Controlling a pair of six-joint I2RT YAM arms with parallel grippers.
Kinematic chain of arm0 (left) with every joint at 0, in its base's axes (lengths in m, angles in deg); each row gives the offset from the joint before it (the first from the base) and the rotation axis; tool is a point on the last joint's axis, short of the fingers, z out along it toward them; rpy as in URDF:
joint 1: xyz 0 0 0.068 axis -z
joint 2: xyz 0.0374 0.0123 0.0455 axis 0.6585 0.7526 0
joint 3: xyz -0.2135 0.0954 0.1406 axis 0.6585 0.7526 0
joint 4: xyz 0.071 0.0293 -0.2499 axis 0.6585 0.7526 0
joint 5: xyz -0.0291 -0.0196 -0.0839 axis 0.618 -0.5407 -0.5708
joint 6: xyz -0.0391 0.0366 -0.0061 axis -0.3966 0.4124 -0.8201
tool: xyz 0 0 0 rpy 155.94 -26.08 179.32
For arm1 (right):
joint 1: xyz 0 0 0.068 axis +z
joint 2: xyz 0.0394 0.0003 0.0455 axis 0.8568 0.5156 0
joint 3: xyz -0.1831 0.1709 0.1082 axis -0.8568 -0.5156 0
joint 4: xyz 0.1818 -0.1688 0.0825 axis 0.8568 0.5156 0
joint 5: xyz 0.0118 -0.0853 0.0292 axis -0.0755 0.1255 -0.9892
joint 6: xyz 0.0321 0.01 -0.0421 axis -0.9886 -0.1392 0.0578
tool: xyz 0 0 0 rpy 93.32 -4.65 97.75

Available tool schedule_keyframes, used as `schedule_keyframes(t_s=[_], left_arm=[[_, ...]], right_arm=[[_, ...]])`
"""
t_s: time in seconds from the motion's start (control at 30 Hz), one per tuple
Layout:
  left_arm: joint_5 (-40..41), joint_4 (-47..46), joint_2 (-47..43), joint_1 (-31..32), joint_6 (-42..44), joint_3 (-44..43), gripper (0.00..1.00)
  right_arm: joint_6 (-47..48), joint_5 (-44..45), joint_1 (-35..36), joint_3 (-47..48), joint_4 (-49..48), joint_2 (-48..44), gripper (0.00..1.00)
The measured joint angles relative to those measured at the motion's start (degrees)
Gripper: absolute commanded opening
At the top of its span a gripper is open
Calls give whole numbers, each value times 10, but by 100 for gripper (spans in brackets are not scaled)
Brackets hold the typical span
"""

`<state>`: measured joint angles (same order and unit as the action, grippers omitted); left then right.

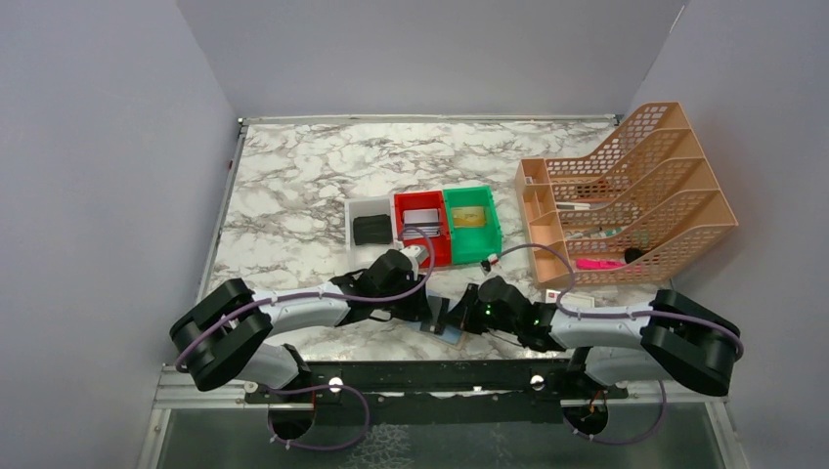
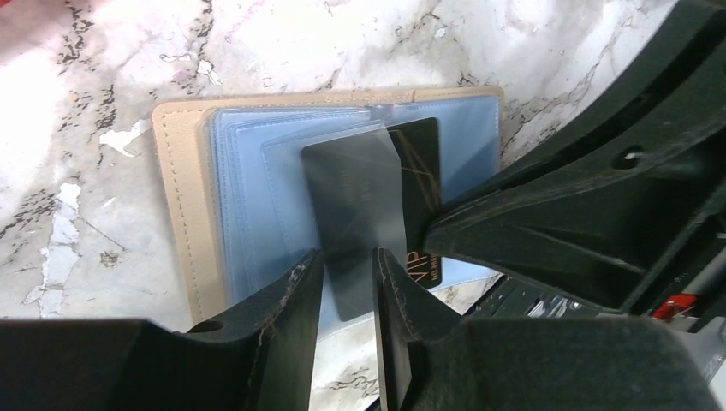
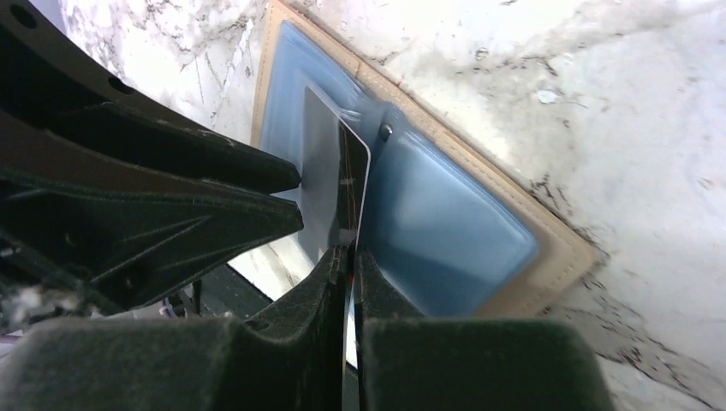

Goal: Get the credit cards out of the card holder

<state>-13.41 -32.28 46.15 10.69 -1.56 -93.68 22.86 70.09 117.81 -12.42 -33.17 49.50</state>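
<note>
While a black credit card, its covered part looking grey through the plastic, stands half out of a blue sleeve (image 2: pixel 248 197), the card holder (image 2: pixel 180 188) lies open and flat on the worktop (image 2: pixel 282 43), near its front edge, between both arms. Right gripper (image 3: pixel 348 257): clamped together on a card's edge. Left gripper (image 2: pixel 347 257): jaws part-way apart at the card's covered part; grip cannot be told. Handling advice: draw slowly along the sleeve's line, holder pinned down, lest it lift or a card slip
</note>
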Motion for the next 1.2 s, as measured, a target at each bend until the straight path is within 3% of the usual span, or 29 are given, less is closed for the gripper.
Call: schedule_keyframes(t_s=[0.27,0.47,0.7,1.0,1.2], left_arm=[[4,-1,3,0,-1,0,29],[4,-1,4,0,0,0,25],[4,-1,7,4,0,0,22],[4,-2,8,4,0,0,21],[4,-2,8,5,0,0,21]], right_arm=[[-5,23,0,-27,33,-67,13],[-13,27,-1,-36,31,-71,25],[-42,30,-1,-53,-20,-53,27],[-71,23,-9,-63,-102,-3,12],[-85,21,-10,-74,-123,-6,8]])
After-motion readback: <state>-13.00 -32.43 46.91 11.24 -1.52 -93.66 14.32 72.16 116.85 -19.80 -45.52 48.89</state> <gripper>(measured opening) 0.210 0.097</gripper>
